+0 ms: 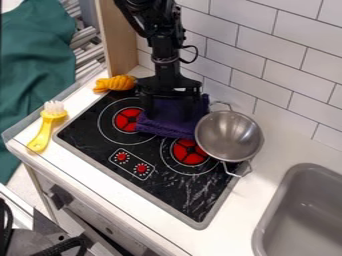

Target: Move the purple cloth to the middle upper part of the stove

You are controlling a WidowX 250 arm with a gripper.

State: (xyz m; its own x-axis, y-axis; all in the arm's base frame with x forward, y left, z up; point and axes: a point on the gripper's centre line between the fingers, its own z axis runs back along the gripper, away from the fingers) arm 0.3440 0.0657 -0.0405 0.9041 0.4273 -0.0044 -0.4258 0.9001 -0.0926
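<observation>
Camera view: the gripper hangs over the far part of the stove, its jaws wide, one dark finger toward the brush side and the other toward the pot side. Right below and between them lies the purple cloth, bunched, its near edge spreading out from under the jaws toward the stove's knobs. The cloth looks broader along the line between the fingers than across it, so closing would likely gather it lengthwise; I cannot tell whether either finger touches it. Beyond the jaws, the cloth reaches over the edge of one red burner, lies close above the other, and comes right up beside the metal pot. That seems to be roughly the middle upper part asked for, so little travel looks needed: a small nudge at most, or a straight lift clear. A sideways sweep could catch the pot.
</observation>
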